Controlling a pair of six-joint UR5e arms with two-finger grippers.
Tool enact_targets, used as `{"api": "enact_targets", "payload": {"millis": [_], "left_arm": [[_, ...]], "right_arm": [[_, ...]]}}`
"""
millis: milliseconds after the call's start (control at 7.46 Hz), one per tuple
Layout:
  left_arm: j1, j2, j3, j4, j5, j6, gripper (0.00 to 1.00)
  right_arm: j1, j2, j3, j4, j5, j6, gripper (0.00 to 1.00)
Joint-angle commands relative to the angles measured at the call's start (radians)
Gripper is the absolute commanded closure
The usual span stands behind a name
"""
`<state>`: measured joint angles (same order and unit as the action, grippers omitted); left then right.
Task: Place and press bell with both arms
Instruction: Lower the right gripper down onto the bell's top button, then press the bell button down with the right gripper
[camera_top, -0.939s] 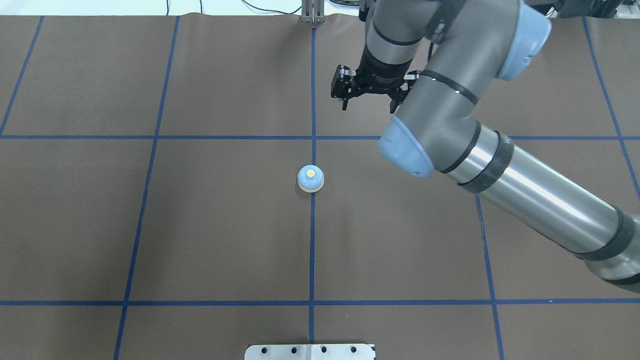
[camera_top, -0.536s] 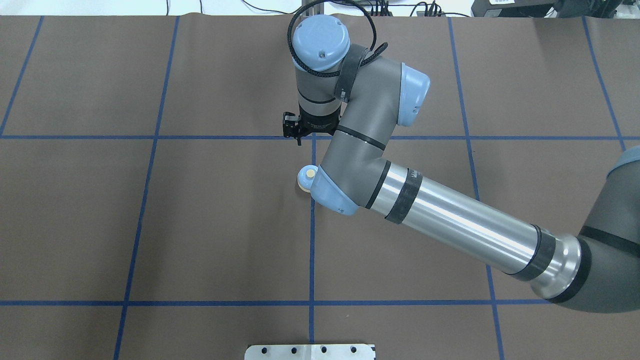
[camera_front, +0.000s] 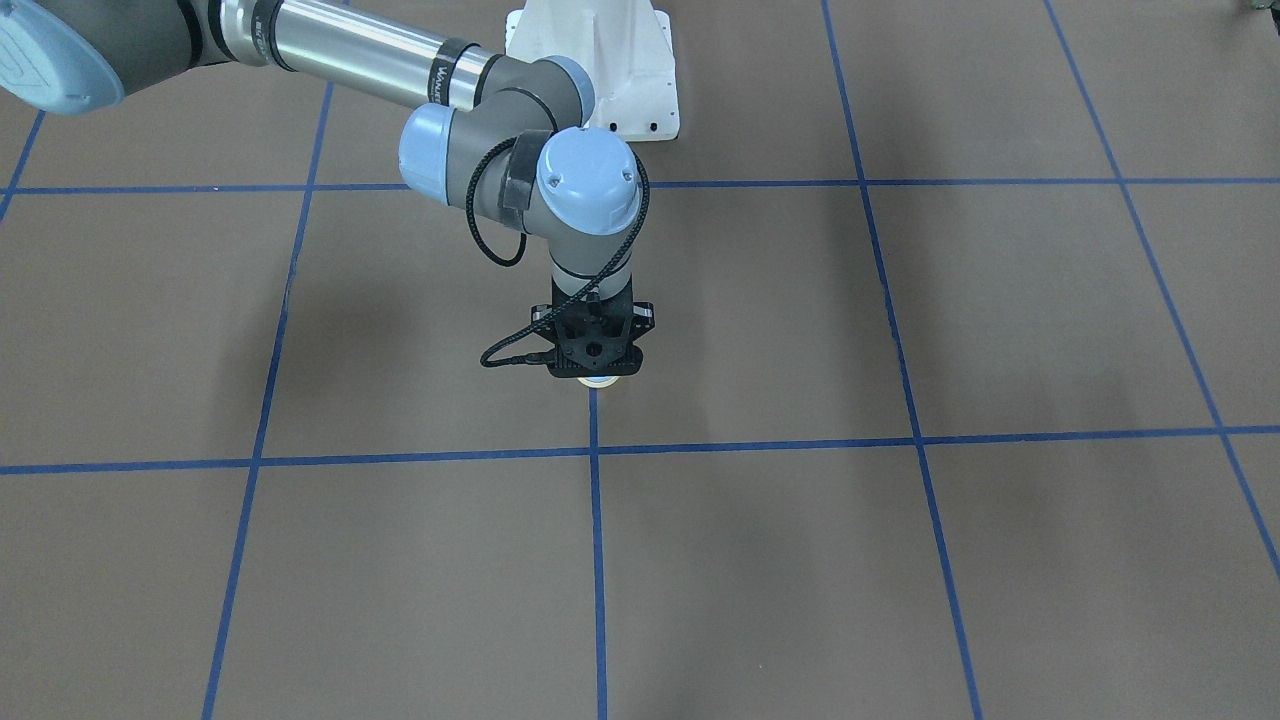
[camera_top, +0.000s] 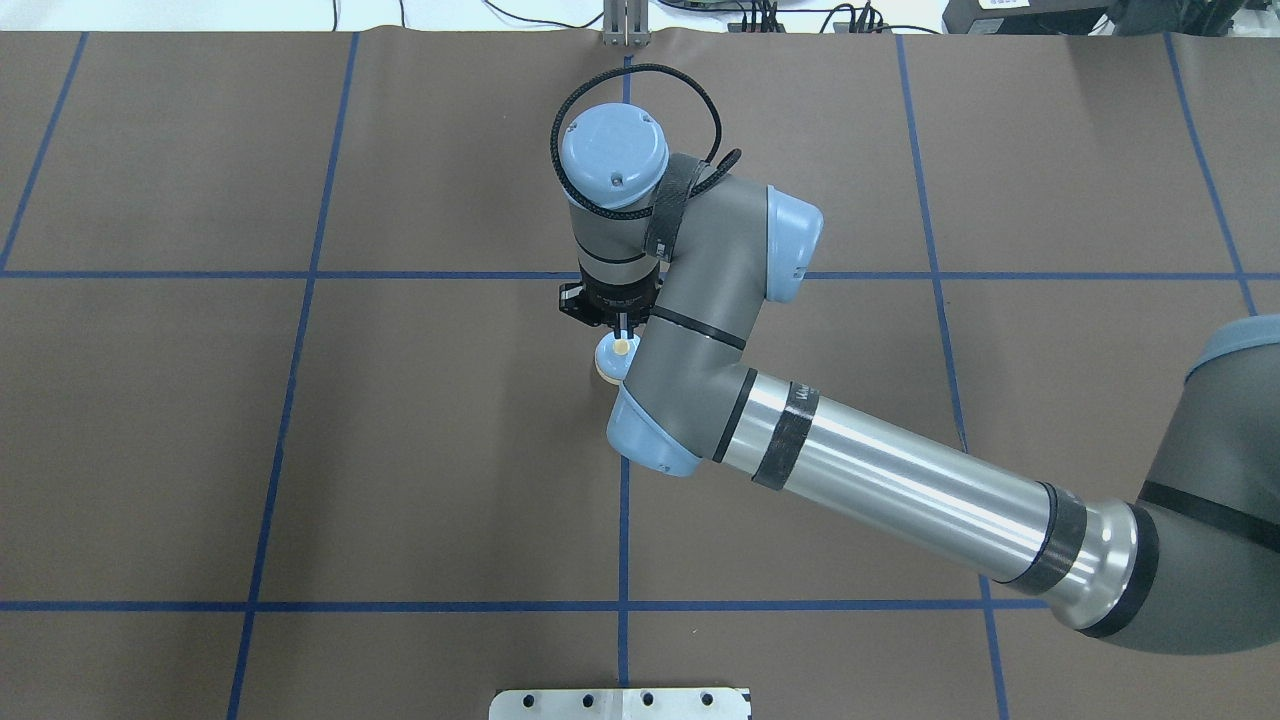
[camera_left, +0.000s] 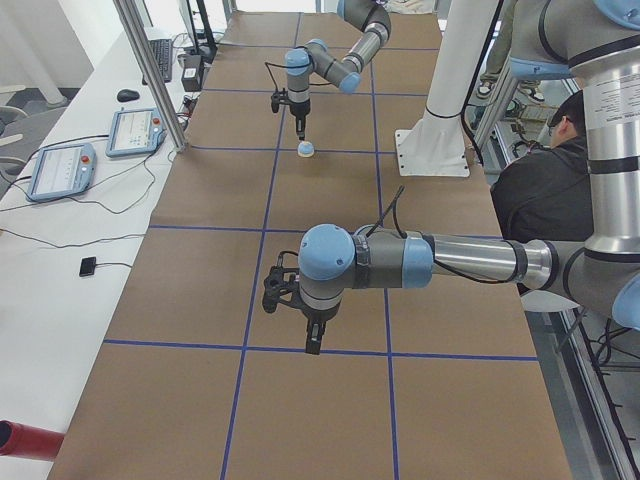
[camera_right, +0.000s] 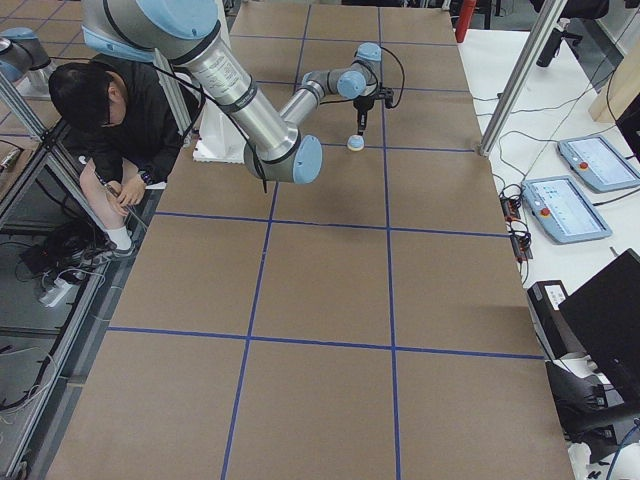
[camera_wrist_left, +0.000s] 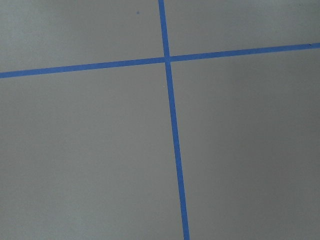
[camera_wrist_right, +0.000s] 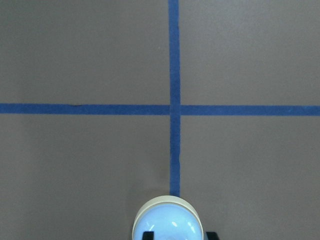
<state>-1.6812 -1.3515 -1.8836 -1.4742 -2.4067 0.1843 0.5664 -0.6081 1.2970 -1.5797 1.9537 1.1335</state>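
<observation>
The bell (camera_top: 606, 360) stands on the brown mat on the centre tape line, light-blue dome with a cream button. It also shows in the front view (camera_front: 597, 381), the right wrist view (camera_wrist_right: 167, 220) and both side views (camera_left: 306, 150) (camera_right: 355, 144). My right gripper (camera_top: 621, 338) points straight down over the button, its fingers still a little apart; I cannot tell if it touches. It hides most of the bell in the front view (camera_front: 593, 368). My left gripper (camera_left: 313, 345) hangs over a tape crossing far from the bell; I cannot tell if it is open or shut.
The white bolted pedestal (camera_front: 600, 70) stands behind the bell on the robot's side. A silver plate (camera_top: 620, 703) lies at the near edge. A seated person (camera_right: 110, 110) is beside the pedestal. Pendants (camera_left: 60, 170) lie on the side table.
My right arm moved a little sideways and came down over the bell. Its gripper went from wide open to nearly shut. The bell has not moved.
</observation>
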Motion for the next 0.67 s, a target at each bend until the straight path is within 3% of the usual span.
{"api": "enact_targets", "payload": {"millis": [0,536], "left_arm": [[0.0,0.0,0.0,0.0,0.0,0.0,0.0],[0.0,0.0,0.0,0.0,0.0,0.0,0.0]], "right_arm": [[-0.016,-0.004,-0.001,-0.002,0.001,0.003,1.0],[-0.026,-0.012,-0.001,0.0,-0.004,0.006,1.0]]}}
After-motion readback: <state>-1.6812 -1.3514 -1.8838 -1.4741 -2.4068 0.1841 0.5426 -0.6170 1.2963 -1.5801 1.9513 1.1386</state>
